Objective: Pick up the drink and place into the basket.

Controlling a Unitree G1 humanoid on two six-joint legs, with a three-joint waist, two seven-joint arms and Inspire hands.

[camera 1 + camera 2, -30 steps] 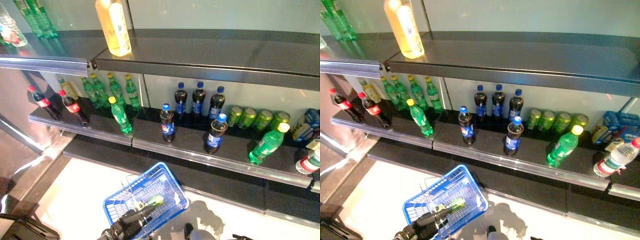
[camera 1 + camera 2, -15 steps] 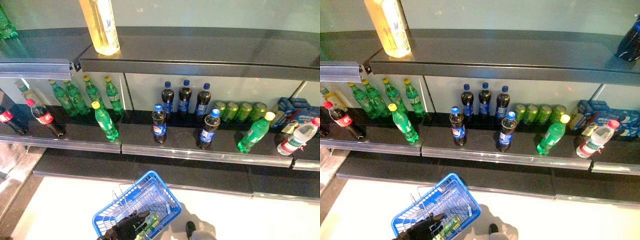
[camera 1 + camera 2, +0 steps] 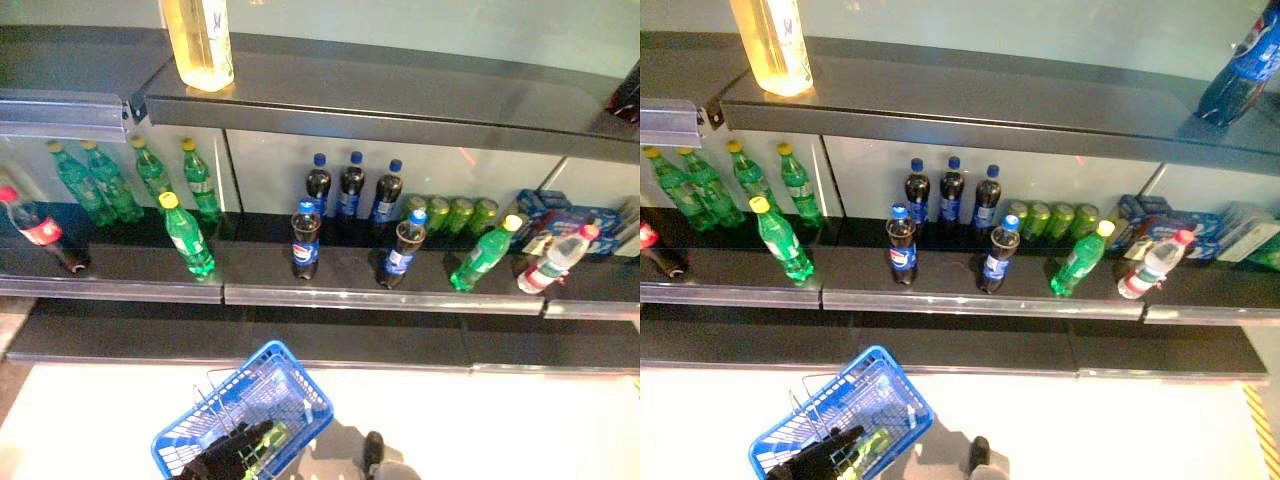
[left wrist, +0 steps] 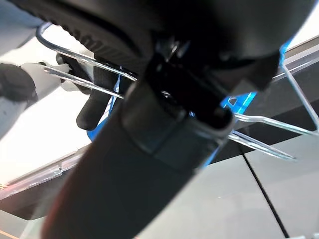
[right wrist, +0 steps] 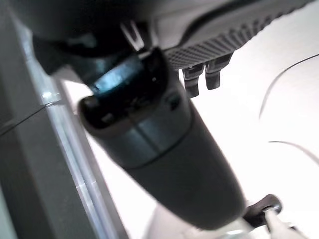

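Note:
The blue basket [image 3: 250, 410] hangs low in front at the left, off the white floor. My left hand [image 3: 212, 460] is shut on its thin wire handles [image 4: 84, 62]. A green drink [image 3: 266, 440] lies inside the basket beside the hand. In the left wrist view my left hand [image 4: 164, 124] curls round the wires, with a bit of blue basket [image 4: 233, 102] past it. My right hand [image 5: 164, 129] hangs over the white floor with its thumb straight and nothing in it.
A dark shelf [image 3: 330, 295] holds green bottles [image 3: 185, 235], blue-capped cola bottles [image 3: 305, 240], green cans [image 3: 450, 213], a tilted green bottle [image 3: 480, 258], a water bottle [image 3: 550, 262] and a red-label cola bottle [image 3: 35, 230]. A yellow bottle [image 3: 200, 40] and a blue bottle [image 3: 1238, 60] stand above.
The whole picture has shifted: the camera has swung right, so the shelf sits further left and level. The blue basket stays in my left hand with the green drink in it.

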